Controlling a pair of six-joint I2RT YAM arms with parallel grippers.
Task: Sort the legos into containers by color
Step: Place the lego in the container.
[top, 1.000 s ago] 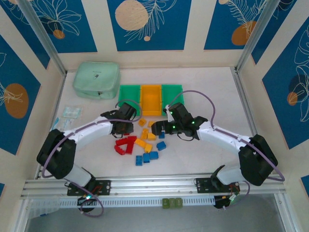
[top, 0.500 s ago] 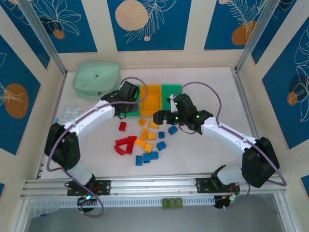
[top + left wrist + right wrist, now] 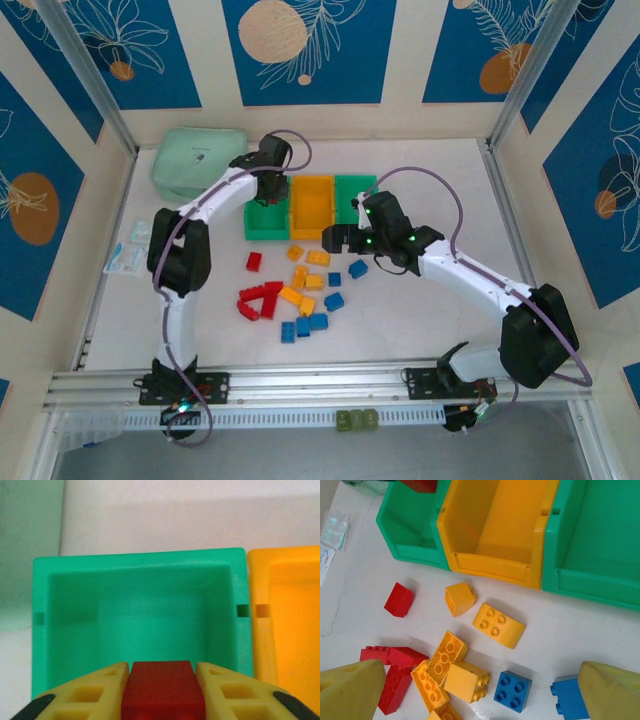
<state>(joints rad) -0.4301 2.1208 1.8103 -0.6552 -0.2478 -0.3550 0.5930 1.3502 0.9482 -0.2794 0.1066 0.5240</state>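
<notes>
One red brick [image 3: 162, 690], pinched tight between the two yellow fingers [image 3: 85, 695] of the left gripper [image 3: 161, 667], at the bottom centre of the left wrist view, over the inside of the left green bin [image 3: 135, 560]. Three bins in a row at the upper middle of the top view, sides touching: that green one on the left, one orange bin [image 3: 312, 205] in the middle, one right green bin [image 3: 350, 190] on the far side. Just below the row, loose on the white table [image 3: 440, 180]: six yellow bricks [image 3: 300, 278] in the centre, six blue bricks [image 3: 303, 325] spread from lower centre up toward the right, one lone red brick [image 3: 254, 262] on the left, and below it a tight red clump [image 3: 260, 298] too jumbled to count. Over the right side of that scatter, the right gripper [image 3: 481, 679], fingers spread wide to the two lower corners of the right wrist view, gripping nothing, with yellow and blue pieces between them. Further out, one mint-green pouch [image 3: 200, 165] at the upper left of the top view, just beside the left arm, and two clear packets [image 3: 128, 255] near the left edge.
</notes>
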